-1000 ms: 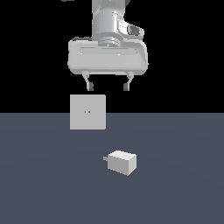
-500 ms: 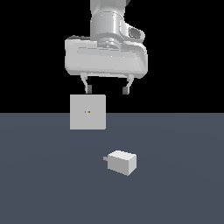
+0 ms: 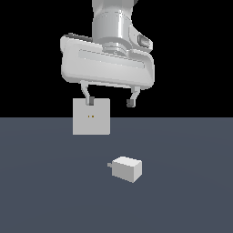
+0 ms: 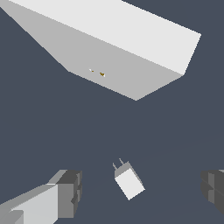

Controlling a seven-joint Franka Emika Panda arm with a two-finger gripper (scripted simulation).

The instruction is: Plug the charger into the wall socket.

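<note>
still short of the charger: small, stiff, and probably slick

from my seat the biggest thing in the exterior view is the gripper (image 3: pixel 110 101), hanging high over the dark grey floor (image 3: pixel 41 195) with its two fingers spread wide and nothing between them. one fingertip (image 3: pixel 90 100) overlaps the top edge of the wall socket in that view, but i read that as line of sight, not contact; i can't be sure of the depth.

the wall socket (image 3: pixel 92 116) is next in size, a flat pale square plate standing upright on the floor, with two tiny orange holes (image 4: pixel 97 72) near its centre. in the wrist view it shows as a thick slab.

the charger (image 3: pixel 127 168) is the smallest piece, lying on the floor well apart from the socket, nearer the camera and toward the exterior view's right. its short grey prongs (image 4: pixel 118 164) point roughly back toward the plate.

my judgement on handling: it looks like a rigid little block, light, with smooth flat faces, so it should not deform but may slip or twist if pinched off-centre. i would take it across the two long side faces, around the middle of the body, keeping the fingers clear of the prong end. a slight tilt in the grasp would likely make the prongs miss those small holes, so a square, firm hold matters more than force.
</note>
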